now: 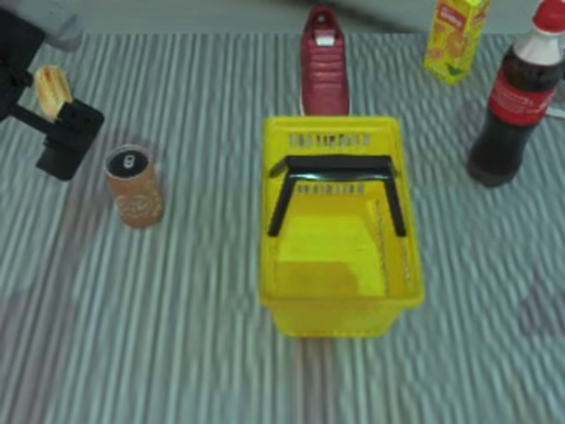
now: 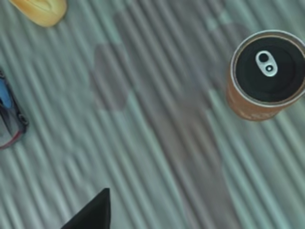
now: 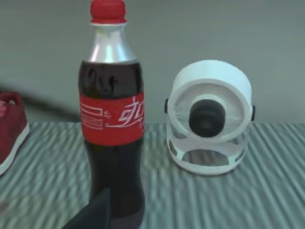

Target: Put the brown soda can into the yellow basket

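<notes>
The brown soda can (image 1: 134,187) stands upright on the table's left side, its dark top and pull tab showing in the left wrist view (image 2: 267,74). To its right, in the middle of the table, sits the yellow basket (image 1: 402,265), with its black handles (image 1: 335,164) folded across the opening. My left gripper (image 1: 72,140) hovers open just up and left of the can, touching nothing. In its wrist view only one dark fingertip (image 2: 95,214) shows. My right gripper is outside the top view. One fingertip (image 3: 97,212) shows in the right wrist view, nothing held.
A red shoe (image 1: 324,62) lies behind the basket. A juice carton (image 1: 455,35) and a cola bottle (image 1: 516,97) stand at the back right. A white round fan-like object (image 3: 208,117) stands by the bottle. A bun (image 1: 51,88) and a toy car (image 2: 7,114) lie near my left gripper.
</notes>
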`<control>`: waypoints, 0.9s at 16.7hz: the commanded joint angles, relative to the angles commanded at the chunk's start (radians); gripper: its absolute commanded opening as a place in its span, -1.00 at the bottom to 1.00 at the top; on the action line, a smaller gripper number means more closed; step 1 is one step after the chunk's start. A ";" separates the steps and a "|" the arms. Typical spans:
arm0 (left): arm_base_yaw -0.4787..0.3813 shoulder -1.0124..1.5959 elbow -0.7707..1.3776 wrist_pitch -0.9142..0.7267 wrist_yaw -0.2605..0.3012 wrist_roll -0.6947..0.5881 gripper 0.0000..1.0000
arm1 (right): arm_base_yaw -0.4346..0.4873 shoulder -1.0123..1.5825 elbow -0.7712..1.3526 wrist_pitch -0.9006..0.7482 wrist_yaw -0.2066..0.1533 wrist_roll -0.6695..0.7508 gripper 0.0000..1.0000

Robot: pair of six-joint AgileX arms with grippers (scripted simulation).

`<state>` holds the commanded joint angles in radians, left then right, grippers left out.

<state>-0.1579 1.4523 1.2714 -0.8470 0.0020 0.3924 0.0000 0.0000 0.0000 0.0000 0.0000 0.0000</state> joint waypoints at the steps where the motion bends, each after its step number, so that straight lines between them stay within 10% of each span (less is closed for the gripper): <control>1: -0.010 0.108 0.090 -0.058 -0.001 0.026 1.00 | 0.000 0.000 0.000 0.000 0.000 0.000 1.00; 15: -0.078 0.763 0.644 -0.423 0.001 0.195 1.00 | 0.000 0.000 0.000 0.000 0.000 0.000 1.00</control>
<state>-0.2361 2.2158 1.9150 -1.2695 0.0027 0.5870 0.0000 0.0000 0.0000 0.0000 0.0000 0.0000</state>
